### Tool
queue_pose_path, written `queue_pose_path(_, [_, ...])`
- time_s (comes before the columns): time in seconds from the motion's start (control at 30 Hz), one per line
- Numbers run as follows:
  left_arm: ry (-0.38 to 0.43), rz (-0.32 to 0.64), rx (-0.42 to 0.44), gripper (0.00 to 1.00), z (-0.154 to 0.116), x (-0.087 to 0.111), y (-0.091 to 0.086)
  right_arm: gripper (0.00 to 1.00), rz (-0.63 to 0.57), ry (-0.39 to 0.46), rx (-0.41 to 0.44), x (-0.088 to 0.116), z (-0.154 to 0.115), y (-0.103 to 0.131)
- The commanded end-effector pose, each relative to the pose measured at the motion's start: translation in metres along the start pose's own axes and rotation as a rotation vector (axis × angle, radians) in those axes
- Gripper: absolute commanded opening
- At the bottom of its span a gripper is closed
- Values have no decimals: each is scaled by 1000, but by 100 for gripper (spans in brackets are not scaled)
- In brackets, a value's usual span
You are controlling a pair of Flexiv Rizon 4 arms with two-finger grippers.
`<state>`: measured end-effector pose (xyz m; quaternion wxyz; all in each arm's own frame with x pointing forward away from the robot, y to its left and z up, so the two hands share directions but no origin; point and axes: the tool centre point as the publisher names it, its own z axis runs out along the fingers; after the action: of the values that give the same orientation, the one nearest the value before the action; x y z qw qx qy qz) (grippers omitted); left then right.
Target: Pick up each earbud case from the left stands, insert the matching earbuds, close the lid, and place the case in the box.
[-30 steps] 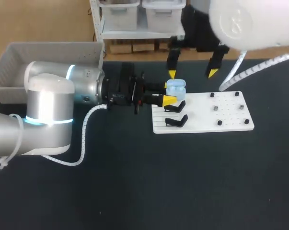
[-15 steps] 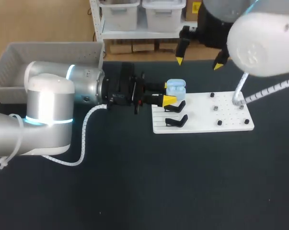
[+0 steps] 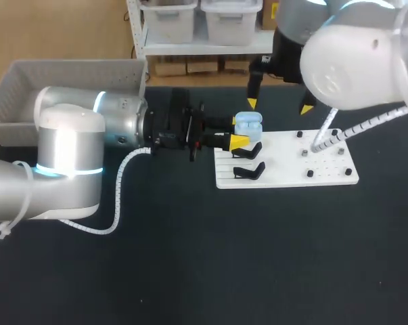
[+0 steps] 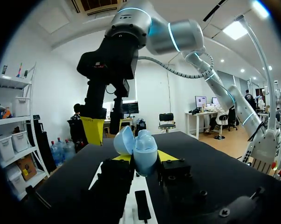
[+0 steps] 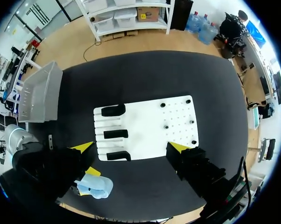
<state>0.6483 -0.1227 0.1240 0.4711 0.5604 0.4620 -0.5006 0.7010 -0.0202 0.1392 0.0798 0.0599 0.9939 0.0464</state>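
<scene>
My left gripper (image 3: 237, 132) clamps the open-lidded case (image 3: 248, 123), so my empty, wide-open right gripper (image 3: 278, 105) must next close the lid.

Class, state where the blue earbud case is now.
Head view, centre: the earbud case is clamped in the left gripper, just off the stand end of the white board.

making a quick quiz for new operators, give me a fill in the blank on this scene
1. The left hand is shut on a light ___ earbud case.
2. The case's lid is ___.
3. The right hand, fingers apart, holds ___.
4. The white board carries ___ black stands.
Missing words: blue; open; nothing; three.
</scene>
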Motion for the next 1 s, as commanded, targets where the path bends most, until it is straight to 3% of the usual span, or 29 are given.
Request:
queue_pose_path(0.03, [-2, 3, -6, 0, 0, 1, -1, 100, -5, 26, 9, 4, -2, 0])
queue_pose_path(0.6, [-2, 3, -6, 0, 0, 1, -1, 100, -18, 116, -8, 37, -16, -8])
queue_pose_path(0.67, [-2, 3, -6, 0, 0, 1, -1, 100, -8, 160, -32, 40, -17, -7])
queue_pose_path(0.8, [-2, 3, -6, 0, 0, 1, -1, 100, -9, 150, -47, 41, -19, -7])
queue_pose_path(0.87, [-2, 3, -6, 0, 0, 1, -1, 100, -12, 96, -65, 38, -24, -7])
queue_pose_path(1.0, [-2, 3, -6, 0, 0, 1, -1, 100, -4, -14, -192, 30, -51, -8])
